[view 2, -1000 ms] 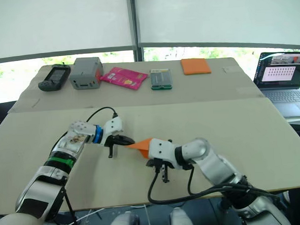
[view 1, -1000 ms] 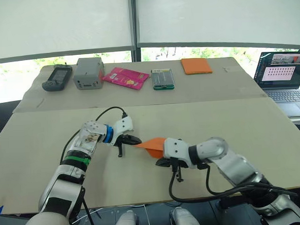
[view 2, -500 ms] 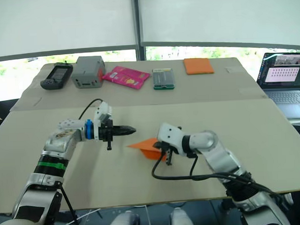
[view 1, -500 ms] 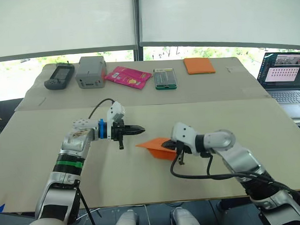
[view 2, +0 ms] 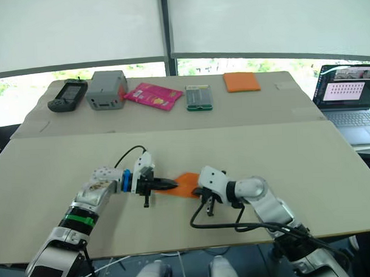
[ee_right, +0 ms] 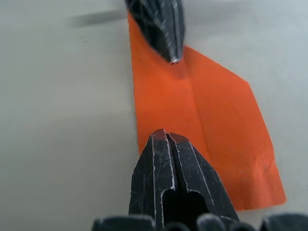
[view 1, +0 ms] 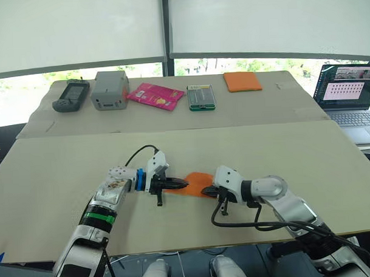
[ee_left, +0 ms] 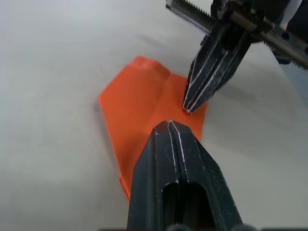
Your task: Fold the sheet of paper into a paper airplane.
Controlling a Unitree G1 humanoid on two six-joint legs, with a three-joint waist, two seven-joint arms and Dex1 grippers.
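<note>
Both arms stretched low over the near table (view 1: 65,179), forearms nearly level, tips meeting from opposite sides over the folded orange paper. Left gripper (view 1: 179,185) pointing toward the robot's right, fingers (ee_left: 179,159) closed flat together, tip pressing down on the paper's near-left part. Right gripper (view 1: 206,190) pointing toward the robot's left, fingers (ee_right: 169,163) likewise pinched shut with nothing between them, tip resting on the paper from the other side. Tips close together along the central crease, just apart.

Paper airplane (view 1: 198,182) lying flat on the tabletop between the two grippers, a layered orange wedge with a centre crease, partly covered by both tips.

Farther back, on a second table (view 1: 281,108) set against the first: grey box (view 1: 110,90), black handheld device (view 1: 70,96), pink printed packet (view 1: 154,96), flat green-edged case (view 1: 200,97), smooth orange rectangle (view 1: 242,81); off its right edge, on a separate surface, a laptop with its screen lit. All well apart from the arms, nothing between them and the paper.
</note>
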